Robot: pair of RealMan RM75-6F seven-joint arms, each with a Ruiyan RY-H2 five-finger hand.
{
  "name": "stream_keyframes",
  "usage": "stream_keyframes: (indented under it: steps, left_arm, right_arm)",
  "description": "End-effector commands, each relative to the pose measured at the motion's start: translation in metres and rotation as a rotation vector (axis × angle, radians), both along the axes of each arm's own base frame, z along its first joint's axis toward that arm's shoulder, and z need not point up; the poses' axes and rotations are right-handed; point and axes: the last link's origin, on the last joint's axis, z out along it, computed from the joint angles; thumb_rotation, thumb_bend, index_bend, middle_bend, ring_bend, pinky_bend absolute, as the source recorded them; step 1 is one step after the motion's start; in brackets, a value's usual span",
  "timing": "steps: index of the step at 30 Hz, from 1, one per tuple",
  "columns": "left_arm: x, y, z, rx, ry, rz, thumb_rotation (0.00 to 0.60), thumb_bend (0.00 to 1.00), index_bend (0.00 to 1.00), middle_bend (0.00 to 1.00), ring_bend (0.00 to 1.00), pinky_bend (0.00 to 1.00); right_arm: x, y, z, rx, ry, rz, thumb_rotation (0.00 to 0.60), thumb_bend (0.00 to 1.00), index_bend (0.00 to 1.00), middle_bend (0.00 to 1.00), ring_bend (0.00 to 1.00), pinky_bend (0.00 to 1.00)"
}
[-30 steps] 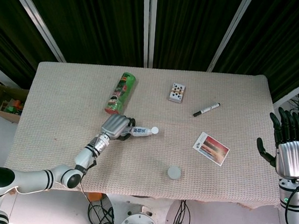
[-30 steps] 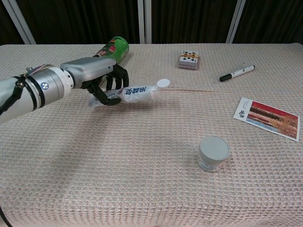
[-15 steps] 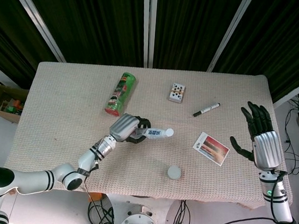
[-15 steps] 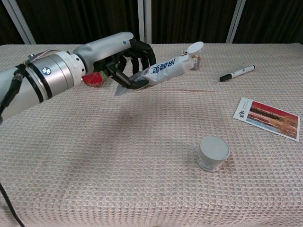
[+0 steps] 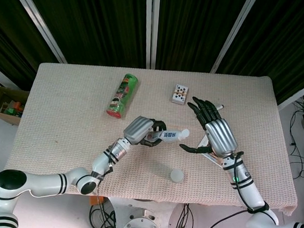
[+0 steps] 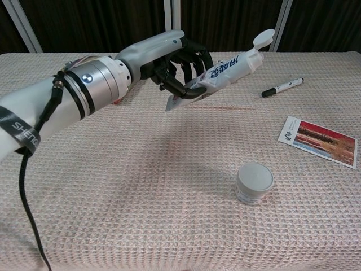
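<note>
Your right robot hand [image 5: 217,133] shows only in the head view; it covers most of the card [image 5: 210,155] and much of the marker [image 5: 218,105]. In the chest view, your left robot hand [image 6: 177,65] hides the green can and card deck. The tube's [image 6: 228,66] lettering is too small to read.

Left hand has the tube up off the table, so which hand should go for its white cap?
Right, probably. The right hand is open, fingers spread, close beside the cap end of the tube, while the left hand is occupied gripping the tube's tail.
</note>
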Motion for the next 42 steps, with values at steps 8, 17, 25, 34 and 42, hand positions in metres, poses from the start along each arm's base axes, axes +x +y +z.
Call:
stream_keyframes:
  steps: [8, 17, 25, 34, 42]
  left_arm:
    - [0.007, 0.004, -0.002, 0.0, -0.024, 0.026, 0.6, 0.4, 0.78, 0.83, 0.75, 0.78]
    - [0.011, 0.008, 0.004, 0.005, -0.077, 0.058, 0.6, 0.4, 0.78, 0.83, 0.75, 0.78]
    - [0.016, 0.004, 0.009, 0.017, -0.109, 0.057, 0.6, 0.4, 0.78, 0.83, 0.75, 0.78]
    - [0.015, 0.003, 0.011, 0.004, -0.12, 0.068, 0.6, 0.4, 0.78, 0.83, 0.75, 0.78]
    - [0.016, 0.003, 0.01, -0.021, -0.171, 0.097, 0.6, 0.4, 0.78, 0.83, 0.75, 0.78]
  right_arm:
    - [0.047, -0.022, -0.022, 0.105, 0.002, 0.009, 0.223, 0.0, 0.0, 0.0, 0.0, 0.0]
    - [0.049, -0.029, -0.038, 0.126, -0.017, -0.012, 0.22, 0.0, 0.0, 0.0, 0.0, 0.0]
    - [0.051, -0.03, -0.048, 0.147, -0.053, -0.003, 0.221, 0.0, 0.0, 0.0, 0.0, 0.0]
    - [0.041, -0.03, -0.049, 0.15, -0.066, -0.025, 0.222, 0.0, 0.0, 0.0, 0.0, 0.0]
    - [0.032, -0.032, -0.049, 0.154, -0.101, -0.046, 0.22, 0.0, 0.0, 0.0, 0.0, 0.0]
